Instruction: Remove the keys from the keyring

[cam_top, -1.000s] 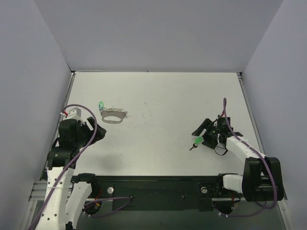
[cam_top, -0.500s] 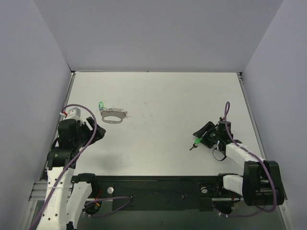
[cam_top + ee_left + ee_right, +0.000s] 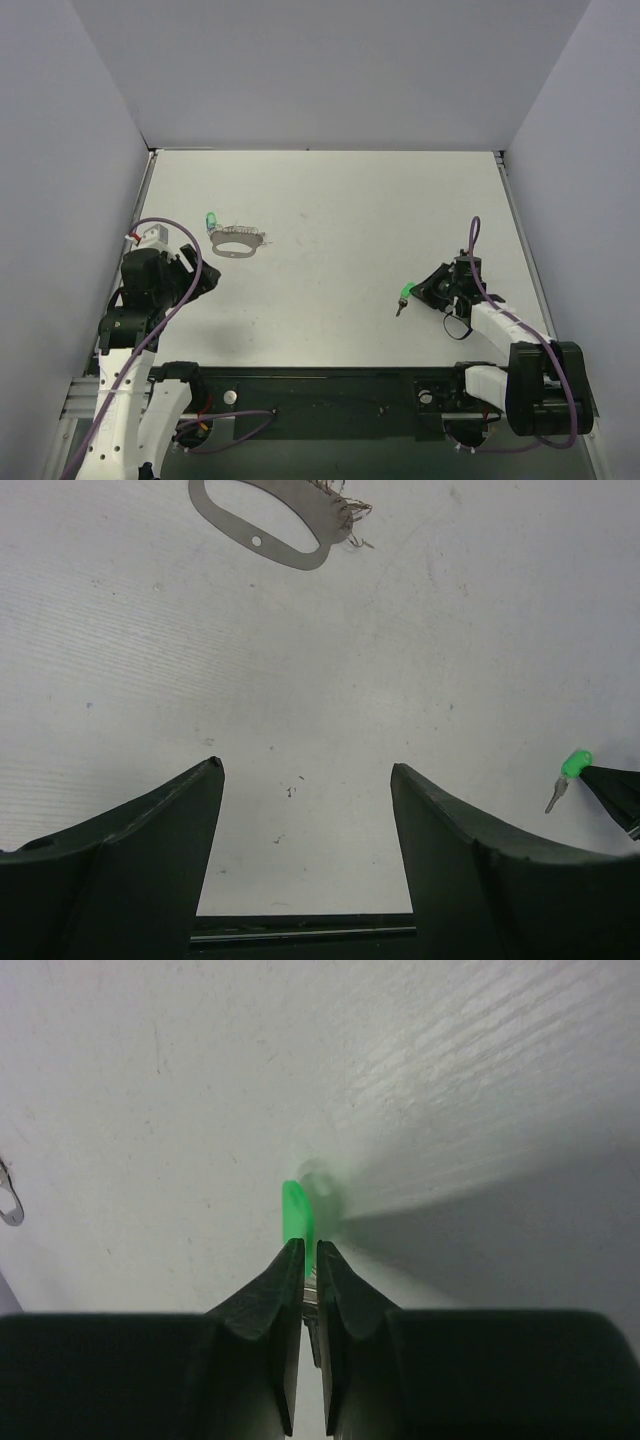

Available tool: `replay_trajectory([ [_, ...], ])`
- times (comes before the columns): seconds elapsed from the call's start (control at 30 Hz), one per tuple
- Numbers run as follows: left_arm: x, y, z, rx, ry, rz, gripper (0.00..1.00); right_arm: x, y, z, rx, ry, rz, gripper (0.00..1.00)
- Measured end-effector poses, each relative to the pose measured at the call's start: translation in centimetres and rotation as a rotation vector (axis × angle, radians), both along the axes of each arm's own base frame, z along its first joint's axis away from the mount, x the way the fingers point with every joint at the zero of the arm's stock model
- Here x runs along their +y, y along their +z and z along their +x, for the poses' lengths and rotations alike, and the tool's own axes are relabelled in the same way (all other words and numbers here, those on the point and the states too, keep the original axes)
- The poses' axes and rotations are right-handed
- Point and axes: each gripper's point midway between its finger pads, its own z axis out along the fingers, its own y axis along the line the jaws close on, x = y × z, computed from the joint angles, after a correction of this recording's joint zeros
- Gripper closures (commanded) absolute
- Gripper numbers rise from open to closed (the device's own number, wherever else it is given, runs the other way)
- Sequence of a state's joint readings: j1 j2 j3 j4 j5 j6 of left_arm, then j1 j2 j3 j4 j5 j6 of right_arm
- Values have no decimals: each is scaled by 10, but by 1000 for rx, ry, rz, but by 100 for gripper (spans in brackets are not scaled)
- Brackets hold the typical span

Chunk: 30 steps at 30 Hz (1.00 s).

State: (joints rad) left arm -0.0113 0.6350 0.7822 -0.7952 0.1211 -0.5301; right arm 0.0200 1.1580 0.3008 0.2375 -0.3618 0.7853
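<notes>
Green plastic caps the freed key (image 3: 404,290), a tiny thing with a short silver blade, lying far to the right of the thin silvery oval keyring (image 3: 238,241) in the top view. A second ago the right gripper (image 3: 418,290) stood spread a little way off it. Now its tips have closed in on the green head, so this key (already off the loop) looks taken up for setting aside. A second key (image 3: 211,220), also green-headed, sits at the keyring's left end; I cannot tell whether it is threaded. The left gripper (image 3: 205,278) waits near the keyring, unmoved.

From the left wrist, matte black fingers (image 3: 130,870) stand wide apart and empty over the faintly ribbed white table (image 3: 300,660), the keyring's flat band and jagged edge ahead.

From the right wrist, tapered black fingers pinch nearly together, the glossy green head poking beyond them.
</notes>
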Motion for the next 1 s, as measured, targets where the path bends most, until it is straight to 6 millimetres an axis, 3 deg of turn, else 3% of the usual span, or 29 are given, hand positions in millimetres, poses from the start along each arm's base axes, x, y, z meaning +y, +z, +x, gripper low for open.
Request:
replay_trajectory([
  [0.13, -1, 0, 0, 0, -3, -2, 23, -1, -1, -3, 11, -4, -6, 96],
  [0.17, -1, 0, 0, 0, -4, -3, 23, -1, -1, -3, 13, -4, -6, 100],
  [0.33, -1, 0, 0, 0, -6, -5, 23, -1, -2, -4, 16, -3, -7, 99],
  [0.4, -2, 0, 0, 0, -7, -5, 23, -1, -2, -4, 18, -2, -8, 86],
  [0.43, -2, 0, 0, 0, -8, -6, 23, -1, -2, -5, 19, -2, -8, 69],
  [0.57, -2, 0, 0, 0, -9, -7, 23, -2, 2, -3, 3, -11, -8, 56],
  [0.83, -2, 0, 0, 1, -10, -7, 24, -1, 3, 3, -38, -33, 12, 58],
  [1.0, -2, 0, 0, 3, -11, -9, 24, 1, 3, 13, -73, -47, 39, 65],
])
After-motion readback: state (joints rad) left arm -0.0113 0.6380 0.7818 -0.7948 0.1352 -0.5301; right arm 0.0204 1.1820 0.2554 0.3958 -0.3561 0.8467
